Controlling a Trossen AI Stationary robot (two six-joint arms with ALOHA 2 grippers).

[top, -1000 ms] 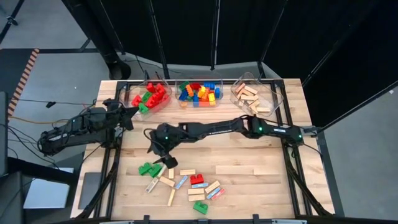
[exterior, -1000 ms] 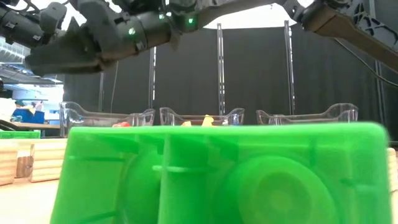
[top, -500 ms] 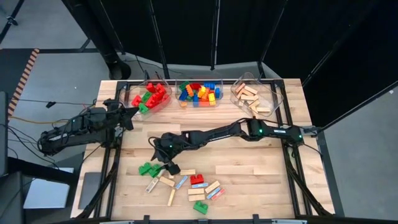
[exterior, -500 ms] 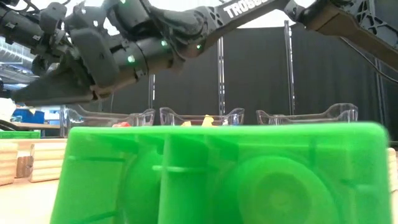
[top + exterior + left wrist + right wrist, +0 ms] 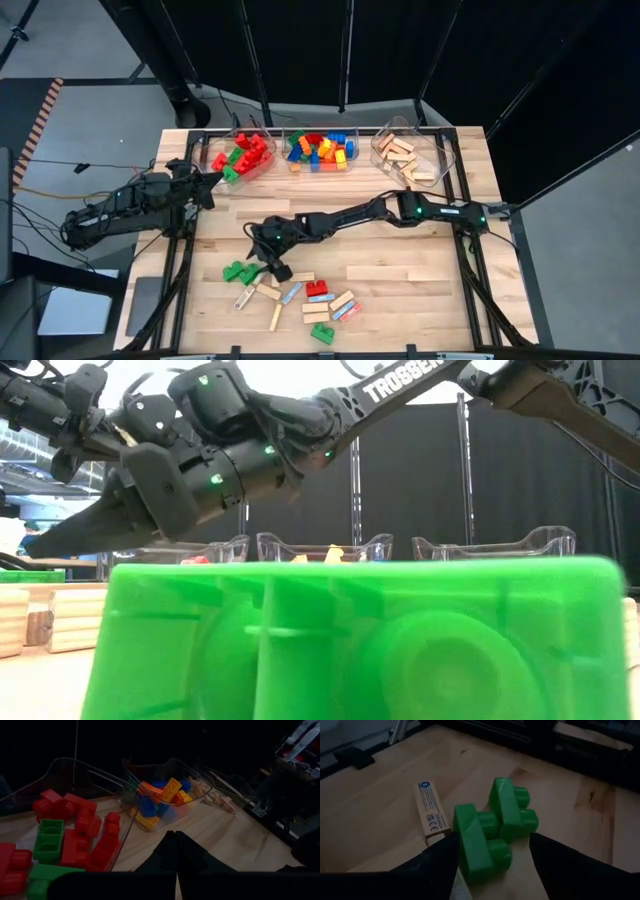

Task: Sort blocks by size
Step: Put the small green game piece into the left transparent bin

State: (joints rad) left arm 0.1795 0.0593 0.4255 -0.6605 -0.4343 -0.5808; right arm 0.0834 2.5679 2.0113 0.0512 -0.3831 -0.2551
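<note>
Starting at frame left in the high view, your left gripper (image 5: 207, 186) sat w/ fingers clenched together on nothing, parked at the table's upper left just beside the left bin (image 5: 262, 165). That bin held red + green bricks (image 5: 243, 155); in the left wrist view the same red and green pieces (image 5: 75, 840) filled the lower left, w/ the closed fingertips (image 5: 175, 851) at bottom centre.

Next along the top edge, the middle bin (image 5: 322, 166) had mixed blue, yellow, orange and red bricks (image 5: 320, 150), and the right bin (image 5: 438, 148) had tan wooden bars (image 5: 402, 155).

Moving to frame centre, your right gripper (image 5: 268, 266) reached across from the right side, low over the loose pile in the lower middle of the table. Its fingers (image 5: 440, 857) were spread apart, either side of two green bricks (image 5: 492, 827) lying touching each other; can't tell if pads were touching them yet. A tan bar w/ a printed label (image 5: 428, 815) lay just beside them. In the high view those green bricks (image 5: 238, 271) sat at the pile's left end.

Right of that, more tan bars, a red brick (image 5: 318, 289) and another green brick (image 5: 322, 333) lay scattered on the table (image 5: 420, 280). Low view: that green brick (image 5: 360, 640) filled the foreground, right arm above it.
</note>
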